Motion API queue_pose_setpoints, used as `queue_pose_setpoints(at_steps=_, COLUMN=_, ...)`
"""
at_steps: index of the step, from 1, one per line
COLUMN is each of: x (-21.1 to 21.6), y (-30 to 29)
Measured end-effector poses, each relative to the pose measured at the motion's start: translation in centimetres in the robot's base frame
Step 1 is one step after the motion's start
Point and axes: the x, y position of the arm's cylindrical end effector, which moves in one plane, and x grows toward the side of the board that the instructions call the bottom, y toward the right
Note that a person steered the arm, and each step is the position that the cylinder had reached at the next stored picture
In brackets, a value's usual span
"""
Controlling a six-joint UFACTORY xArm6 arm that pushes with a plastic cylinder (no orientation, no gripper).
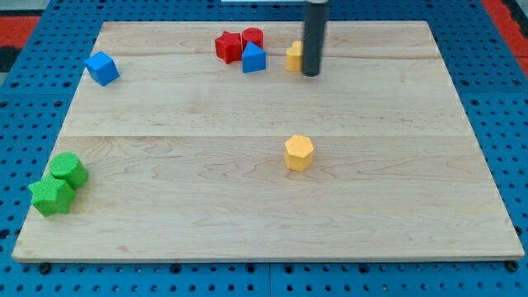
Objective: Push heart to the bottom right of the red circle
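Observation:
A yellow block (294, 56), partly hidden by the rod so its shape is unclear, lies near the view's top centre. My tip (310, 73) rests on the board touching its right side. The red circle (253, 37) sits to the left of it, at the top. A red star (228, 46) touches the circle's left side. A blue triangle (254, 58) sits just below the circle, close to the yellow block's left.
A yellow hexagon (299, 153) lies at mid-board. A blue cube (101, 68) is at the upper left. A green circle (68, 169) and a green star (51, 196) sit together at the lower left. The wooden board (264, 223) lies on a blue pegboard.

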Motion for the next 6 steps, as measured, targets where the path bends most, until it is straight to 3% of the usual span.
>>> queue_pose_setpoints(at_steps=1, x=-1.0, y=4.5)
queue_pose_setpoints(at_steps=2, x=-4.4, y=-0.3)
queue_pose_setpoints(at_steps=3, x=-5.2, y=-5.8)
queue_pose_setpoints(at_steps=5, x=-0.5, y=-1.5)
queue_pose_setpoints(at_steps=6, x=-0.7, y=-7.0)
